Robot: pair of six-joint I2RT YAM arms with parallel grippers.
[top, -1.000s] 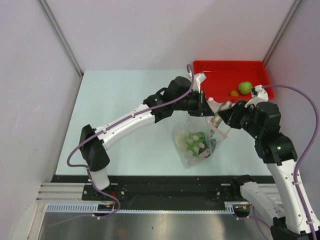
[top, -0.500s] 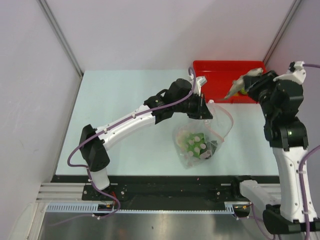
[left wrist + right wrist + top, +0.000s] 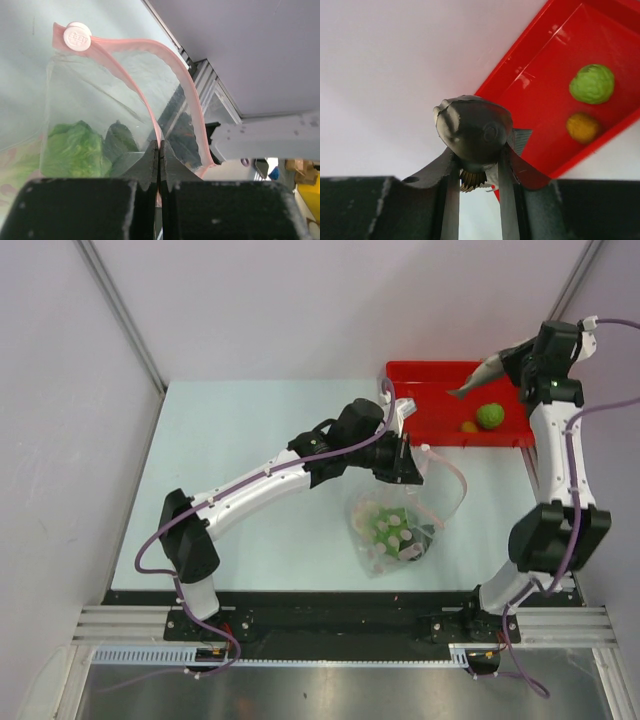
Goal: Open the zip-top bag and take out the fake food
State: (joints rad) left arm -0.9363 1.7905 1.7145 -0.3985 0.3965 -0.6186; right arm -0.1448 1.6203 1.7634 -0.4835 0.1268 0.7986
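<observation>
The zip-top bag lies mid-table, its pink zip strip gaping open, a white slider at one end. My left gripper is shut on the near rim of that strip. Inside the bag sits a leafy green lettuce piece. My right gripper is raised above the red tray, shut on the grey fish. A light green fruit and an orange fruit lie in the tray.
The tray stands in the back right corner against the white wall. Slanted metal posts line the walls on both sides. A black rail runs along the table's near edge by the arm bases.
My right arm has pulled the grey fish out of the bag and swung up and back over the red tray. My left gripper has kept its hold on the bag's rim.
</observation>
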